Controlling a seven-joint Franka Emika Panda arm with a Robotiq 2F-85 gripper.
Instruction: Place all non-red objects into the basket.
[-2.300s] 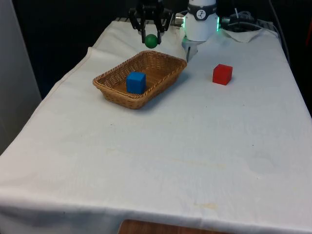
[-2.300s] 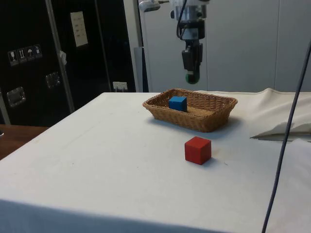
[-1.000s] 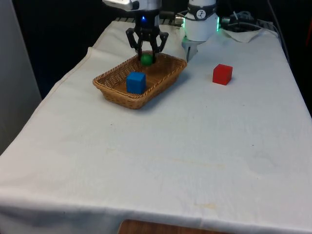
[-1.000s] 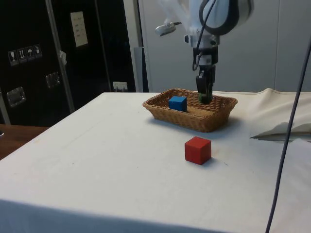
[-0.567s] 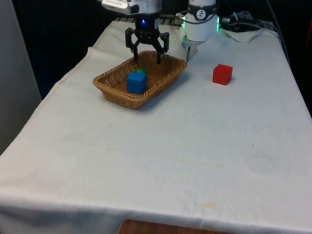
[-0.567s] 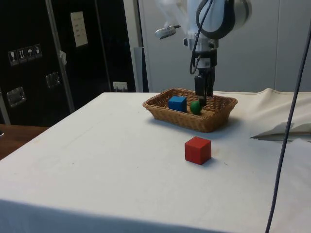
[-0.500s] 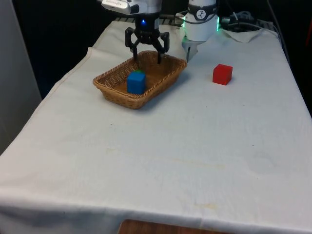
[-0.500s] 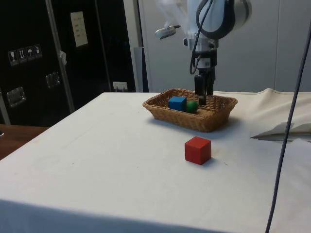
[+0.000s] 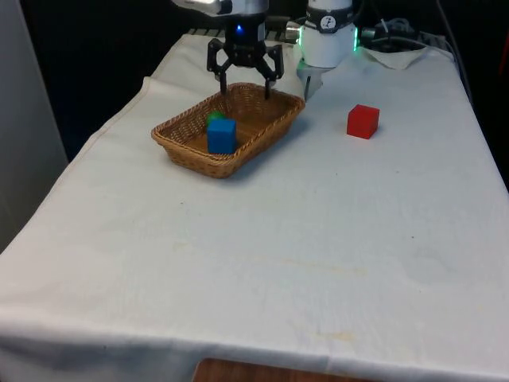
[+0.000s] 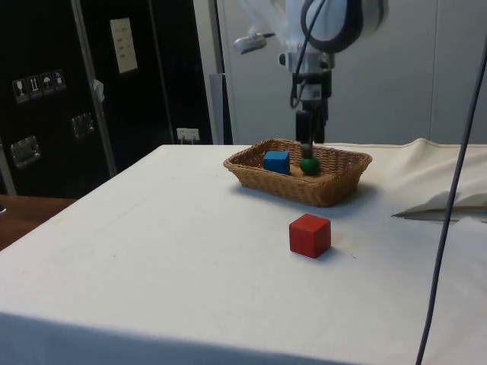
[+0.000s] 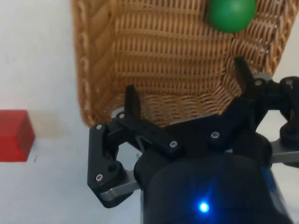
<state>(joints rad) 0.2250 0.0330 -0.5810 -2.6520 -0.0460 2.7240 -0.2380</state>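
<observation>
A green ball (image 9: 215,118) lies loose inside the wicker basket (image 9: 184,155), just behind the blue cube (image 9: 222,136) that also sits there. The side view has the ball (image 10: 308,165) beside the cube (image 10: 277,161) within the basket (image 10: 319,193). My gripper (image 9: 246,86) hangs open and empty above the basket's far end, clear of the rim. The wrist view has both fingers (image 11: 132,101) spread over the weave, the ball (image 11: 231,14) beyond them. A red cube (image 9: 363,121) stands on the cloth on the front view's right of the basket.
In the side view the red cube (image 10: 310,235) sits well in front of the basket. A crumpled fold of cloth (image 10: 445,204) lies near the table's far end. A thin cable (image 10: 449,205) hangs down the side view's right.
The gripper opened and let go of the green ball, which rolled across the basket floor to rest by the blue cube. The gripper then rose a little.
</observation>
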